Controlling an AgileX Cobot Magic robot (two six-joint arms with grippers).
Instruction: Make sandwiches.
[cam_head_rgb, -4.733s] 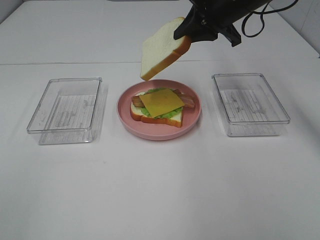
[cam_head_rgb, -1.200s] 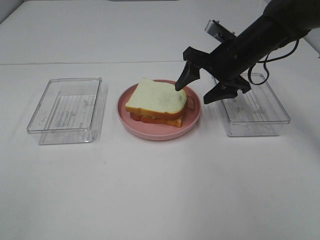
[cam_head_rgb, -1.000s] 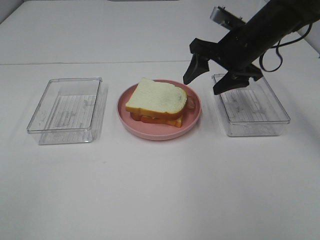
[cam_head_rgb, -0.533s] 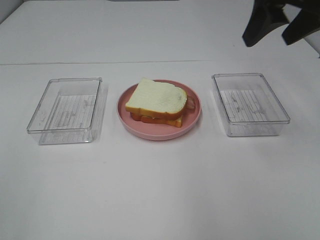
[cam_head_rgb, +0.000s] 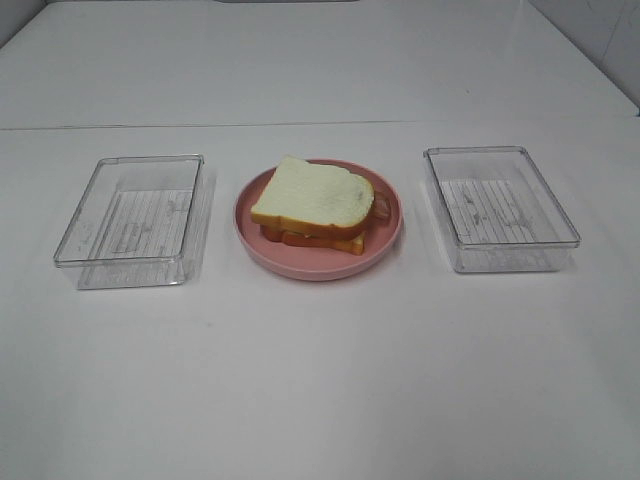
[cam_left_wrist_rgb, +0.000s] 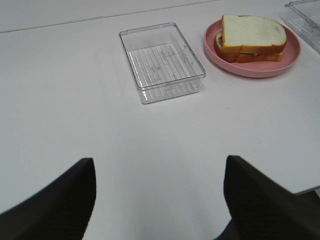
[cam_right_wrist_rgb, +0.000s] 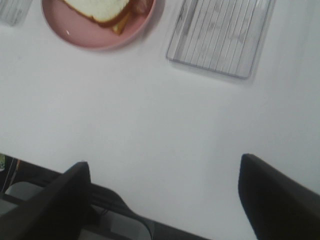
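Both our claws, left (cam_left_wrist_rgb: 159, 200) and right (cam_right_wrist_rgb: 165, 200), gaped wide and empty above the desk (cam_head_rgb: 330, 380), while the sandwich (cam_head_rgb: 315, 205) sat assembled on the plate (cam_head_rgb: 385, 240), so we judged nothing remained.

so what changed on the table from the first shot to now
The right arm lowered the top bread slice onto the cheese, let go, then lifted up and away out of the high view. The right gripper is open and empty. The sandwich, pink plate and both clear containers stayed put.
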